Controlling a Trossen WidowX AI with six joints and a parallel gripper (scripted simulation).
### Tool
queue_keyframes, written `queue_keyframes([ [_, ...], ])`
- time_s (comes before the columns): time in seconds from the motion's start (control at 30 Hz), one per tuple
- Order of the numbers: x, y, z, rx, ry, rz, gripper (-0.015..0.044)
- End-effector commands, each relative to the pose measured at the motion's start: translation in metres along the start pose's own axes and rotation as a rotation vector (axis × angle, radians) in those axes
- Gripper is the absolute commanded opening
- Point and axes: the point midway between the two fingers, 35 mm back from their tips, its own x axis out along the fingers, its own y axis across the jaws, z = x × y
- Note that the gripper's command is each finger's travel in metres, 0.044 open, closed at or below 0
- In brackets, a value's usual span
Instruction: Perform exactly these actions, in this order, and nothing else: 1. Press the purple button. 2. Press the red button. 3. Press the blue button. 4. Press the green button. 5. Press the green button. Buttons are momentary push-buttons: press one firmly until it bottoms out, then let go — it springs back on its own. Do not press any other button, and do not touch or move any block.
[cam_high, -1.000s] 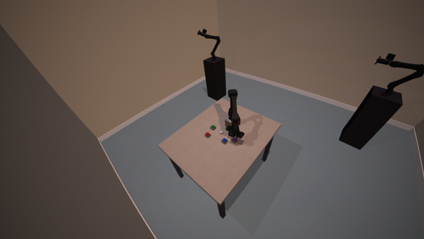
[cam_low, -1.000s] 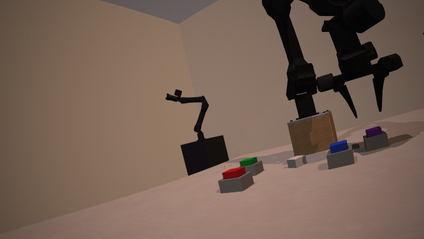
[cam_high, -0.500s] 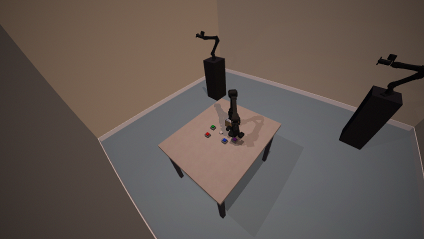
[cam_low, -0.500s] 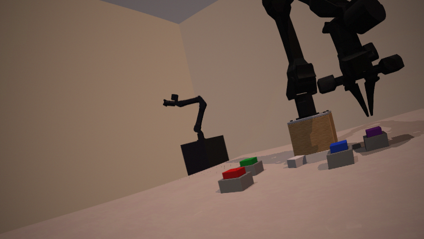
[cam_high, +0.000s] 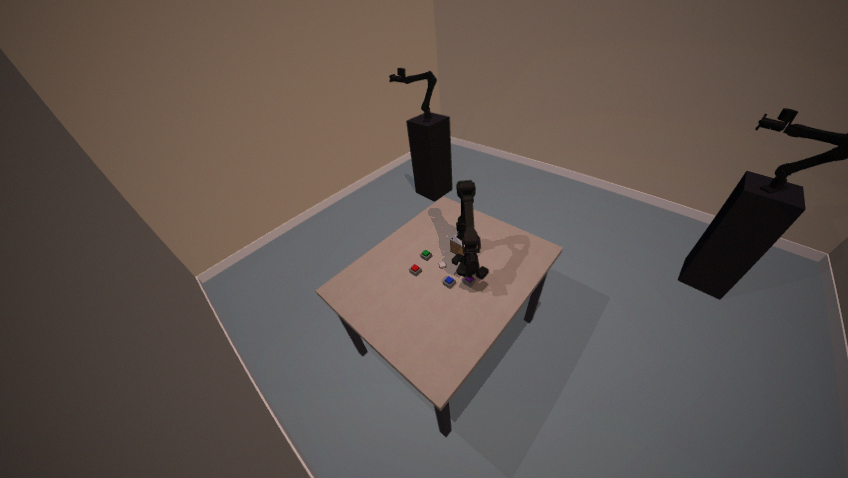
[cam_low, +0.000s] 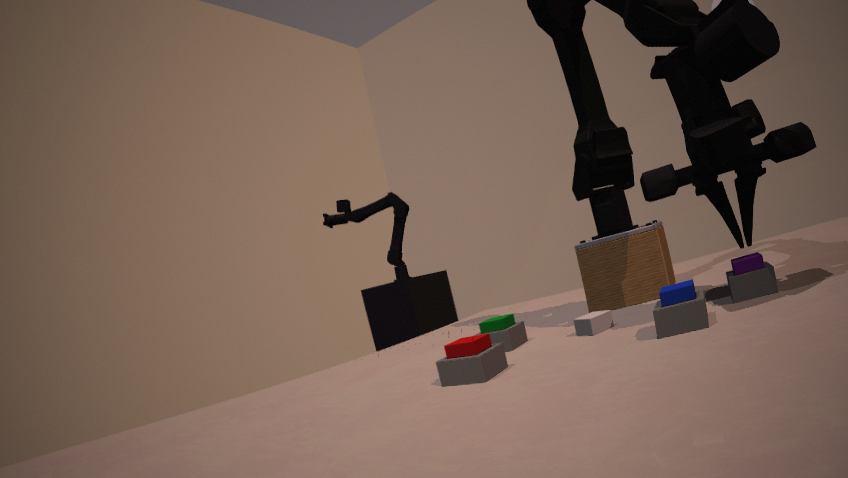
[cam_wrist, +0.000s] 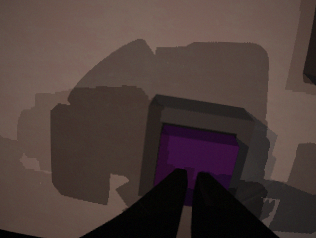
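My gripper (cam_low: 742, 244) (cam_wrist: 190, 182) (cam_high: 469, 274) is shut, empty, and points straight down. Its fingertips hang just above the purple button (cam_low: 747, 263) (cam_wrist: 197, 155) (cam_high: 469, 279), with a small gap showing in the exterior view. The purple button sits in a grey housing at the right end of the row. The blue button (cam_low: 677, 292) (cam_high: 448, 280) stands to its left. The red button (cam_low: 467, 344) (cam_high: 415, 268) and the green button (cam_low: 497, 323) (cam_high: 425, 254) stand further left, close together.
A small white block (cam_low: 592, 322) (cam_high: 441, 264) lies between the green and blue buttons. The arm's wooden base (cam_low: 624, 267) stands behind the blue button. Two black pedestals with camera arms (cam_high: 428, 155) (cam_high: 740, 232) stand on the floor beyond the table (cam_high: 415, 332).
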Motion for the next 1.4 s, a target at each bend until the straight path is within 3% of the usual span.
queue_keyframes([
  [0.0,0.01,-0.002,-0.003,0.003,0.01,-0.006,0.002],
  [1.0,0.018,-0.002,-0.003,0.003,0.01,-0.006,0.002],
  [1.13,-0.013,-0.002,-0.002,0.003,0.009,-0.005,0.002],
  [1.37,-0.028,-0.001,-0.001,0.003,0.009,-0.005,0.002],
])
